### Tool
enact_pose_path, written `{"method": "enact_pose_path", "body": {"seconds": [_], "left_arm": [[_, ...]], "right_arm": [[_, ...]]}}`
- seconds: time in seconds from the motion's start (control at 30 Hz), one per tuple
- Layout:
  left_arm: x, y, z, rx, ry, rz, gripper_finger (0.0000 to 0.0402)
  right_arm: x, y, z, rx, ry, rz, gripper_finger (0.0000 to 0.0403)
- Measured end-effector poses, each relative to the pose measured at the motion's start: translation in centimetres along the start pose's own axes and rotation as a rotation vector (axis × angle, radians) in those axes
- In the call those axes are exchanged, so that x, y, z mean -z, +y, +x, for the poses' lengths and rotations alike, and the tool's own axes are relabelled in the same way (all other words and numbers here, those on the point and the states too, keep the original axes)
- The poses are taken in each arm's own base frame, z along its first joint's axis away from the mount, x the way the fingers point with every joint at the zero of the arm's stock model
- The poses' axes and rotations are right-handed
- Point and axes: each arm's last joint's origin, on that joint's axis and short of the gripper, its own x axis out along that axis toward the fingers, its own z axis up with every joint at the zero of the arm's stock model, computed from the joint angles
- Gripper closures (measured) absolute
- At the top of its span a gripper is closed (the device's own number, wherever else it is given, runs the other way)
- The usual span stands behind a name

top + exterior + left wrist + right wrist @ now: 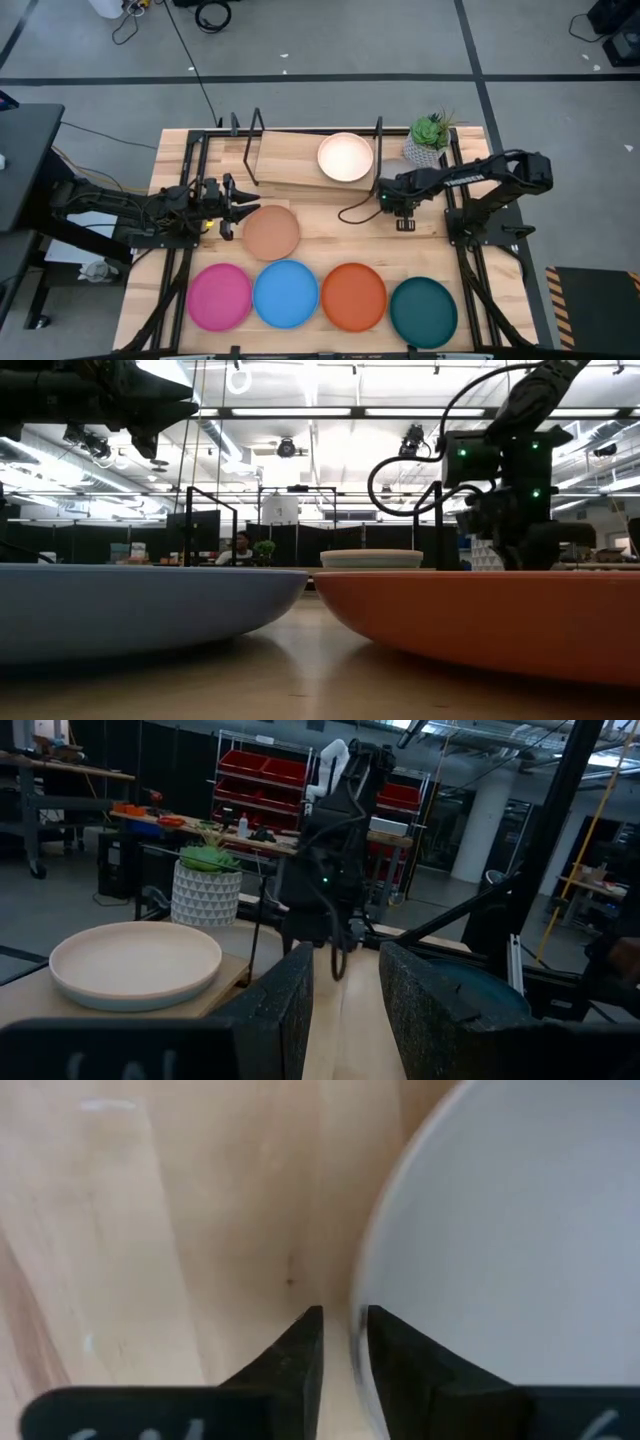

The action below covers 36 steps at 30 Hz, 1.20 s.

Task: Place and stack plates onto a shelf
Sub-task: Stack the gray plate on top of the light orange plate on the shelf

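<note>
On the shelf (290, 160) you have one cream-pink plate (345, 157); right end effector (381, 186) just beside the rim of a pale plate on the counter, fingers narrowly apart. Left end effector (240, 205), empty and parted, beside the tan plate (271, 232) on the counter (320, 235).

Both arms matt black, jointed, trailing looped black cables; green lights glow on the right arm (470, 180).
</note>
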Motion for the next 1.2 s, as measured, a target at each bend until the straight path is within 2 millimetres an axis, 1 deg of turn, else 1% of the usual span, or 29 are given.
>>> {"method": "enact_pose_path", "body": {"seconds": [0.1,0.23,0.3,0.4,0.5,0.63,0.77,0.9,1.07,1.2], "left_arm": [[0.0,0.0,0.0,0.0,0.0,0.0,0.0276],[0.0,0.0,0.0,0.0,0.0,-0.004,0.0276],[0.0,0.0,0.0,0.0,0.0,-0.003,0.0276],[0.0,0.0,0.0,0.0,0.0,-0.002,0.0276],[0.0,0.0,0.0,0.0,0.0,-0.002,0.0276],[0.0,0.0,0.0,0.0,0.0,-0.011,0.0276],[0.0,0.0,0.0,0.0,0.0,-0.011,0.0276],[0.0,0.0,0.0,0.0,0.001,-0.011,0.0276],[0.0,0.0,0.0,0.0,0.002,-0.01,0.0276],[0.0,0.0,0.0,0.0,0.002,-0.011,0.0276]], "right_arm": [[-0.1,0.6,0.0,-0.022,-0.003,-0.006,0.034],[-0.2,1.5,-0.2,-0.066,-0.011,0.028,0.0384],[-0.2,2.1,-0.3,-0.095,-0.015,0.054,0.0389],[-0.3,3.2,-0.9,-0.156,-0.018,0.069,0.0384],[-0.9,4.5,-2.2,-0.202,-0.017,0.034,0.0385],[-2.1,5.8,-4.7,-0.258,-0.027,0.022,0.0387],[-3.2,7.5,-7.0,-0.315,-0.087,-0.033,0.0388],[-3.9,8.9,-9.0,-0.384,-0.133,-0.101,0.0388],[-5.0,10.1,-11.1,-0.331,-0.283,-0.218,0.0388],[-6.4,10.1,-11.9,-0.266,-0.437,-0.221,0.0388]]}}
